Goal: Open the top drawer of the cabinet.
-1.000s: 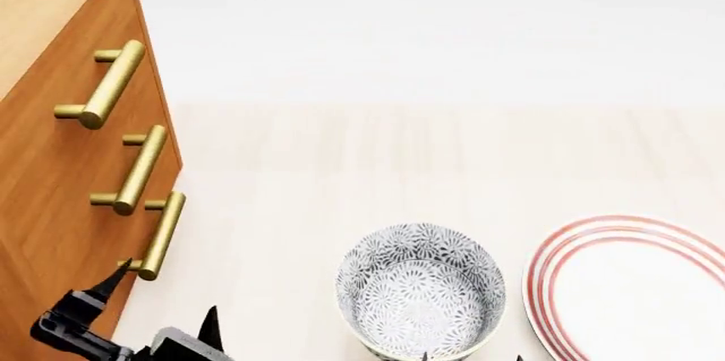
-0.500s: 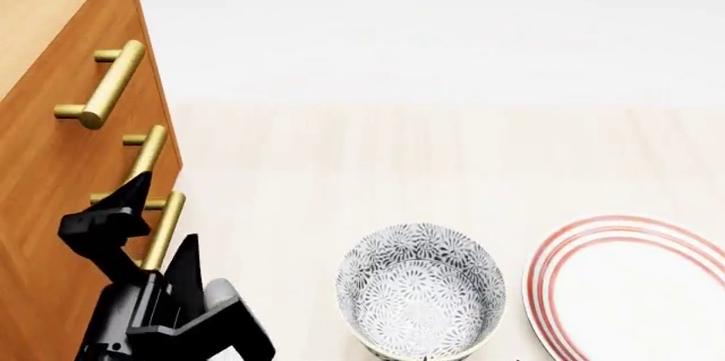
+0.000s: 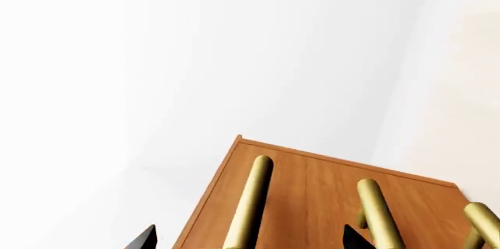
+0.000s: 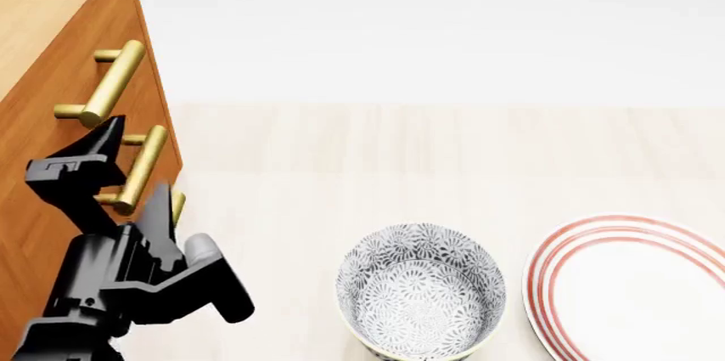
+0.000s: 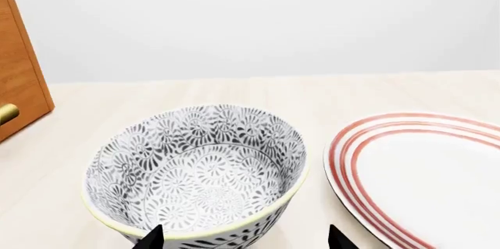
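Cabinet (image 4: pixel 46 166): fills the head view's left edge, orange-brown front with a lighter wood top; its front corner edge runs down just beside the left gripper.
Top drawer (image 4: pixel 85 55): highest of the three fronts, flush with the cabinet face; its brass bar handle (image 4: pixel 108 85) sits just above the left gripper's upper fingertip in the head view, apart from it.
Middle handle (image 4: pixel 142 166): lies between the left gripper's two fingers in the head view; I cannot tell whether either finger touches it.
Lowest handle (image 4: pixel 176 204): mostly hidden behind the gripper body.
Left gripper (image 4: pixel 119 178): black, fingers spread apart, still short of the drawer fronts, lined up with the top handle. In the left wrist view only the two fingertips (image 3: pixel 143 238) show at the frame edge, with one handle bar between them.
Open room by the left gripper: bare pale table (image 4: pixel 340 157) stretches away from the cabinet front toward the bowl, with nothing between them.
Bowl (image 4: pixel 422 300): grey floral pattern, upright, well apart from the left gripper and near the table's front edge.
Right gripper (image 5: pixel 243 238): only two dark tips show, set apart, straddling the bowl's near rim; contact cannot be judged.
Plate (image 4: pixel 634 289): white with red rings, just beside the bowl, cut off by the right edge.
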### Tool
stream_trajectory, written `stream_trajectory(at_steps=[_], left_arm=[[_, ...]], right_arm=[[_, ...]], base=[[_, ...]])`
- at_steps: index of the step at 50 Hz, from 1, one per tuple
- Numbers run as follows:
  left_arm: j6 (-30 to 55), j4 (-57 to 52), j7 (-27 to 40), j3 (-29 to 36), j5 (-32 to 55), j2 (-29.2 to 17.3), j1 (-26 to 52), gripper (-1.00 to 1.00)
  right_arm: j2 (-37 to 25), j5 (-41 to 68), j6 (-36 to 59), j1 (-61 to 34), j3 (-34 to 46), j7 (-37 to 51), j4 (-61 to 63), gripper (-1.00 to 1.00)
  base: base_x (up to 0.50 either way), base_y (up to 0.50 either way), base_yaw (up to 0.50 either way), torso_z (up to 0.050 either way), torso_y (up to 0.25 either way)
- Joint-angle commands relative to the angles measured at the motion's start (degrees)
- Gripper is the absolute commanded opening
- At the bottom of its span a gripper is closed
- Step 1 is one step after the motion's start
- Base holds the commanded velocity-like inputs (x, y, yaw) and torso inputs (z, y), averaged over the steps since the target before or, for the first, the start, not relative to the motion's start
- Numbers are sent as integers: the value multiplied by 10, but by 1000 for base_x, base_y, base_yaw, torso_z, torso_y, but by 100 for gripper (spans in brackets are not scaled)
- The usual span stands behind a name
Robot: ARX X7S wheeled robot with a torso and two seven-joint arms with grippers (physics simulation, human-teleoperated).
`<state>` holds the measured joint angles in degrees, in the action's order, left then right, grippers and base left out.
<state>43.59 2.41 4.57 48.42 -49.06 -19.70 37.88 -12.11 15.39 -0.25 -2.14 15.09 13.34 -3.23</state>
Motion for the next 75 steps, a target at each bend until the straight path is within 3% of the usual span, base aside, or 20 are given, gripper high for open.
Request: stream_trajectory(at_steps=[1,26,75], left_arm=[[6,-28,-40,-30,-1,5,23,100],[-17,-6,-55,-22,7,-10,47,100],[-43,163,-57,-19,39,22,135,100]], right_arm=[[8,-8,2,1,-9,-10,3,100],[4,-3,3,-1,-3,-3,5,100],[-4,9,3,-2,7,5,4,100]], base=[[0,0,0,0,0],[0,0,0,0,0],[0,0,0,0,0]])
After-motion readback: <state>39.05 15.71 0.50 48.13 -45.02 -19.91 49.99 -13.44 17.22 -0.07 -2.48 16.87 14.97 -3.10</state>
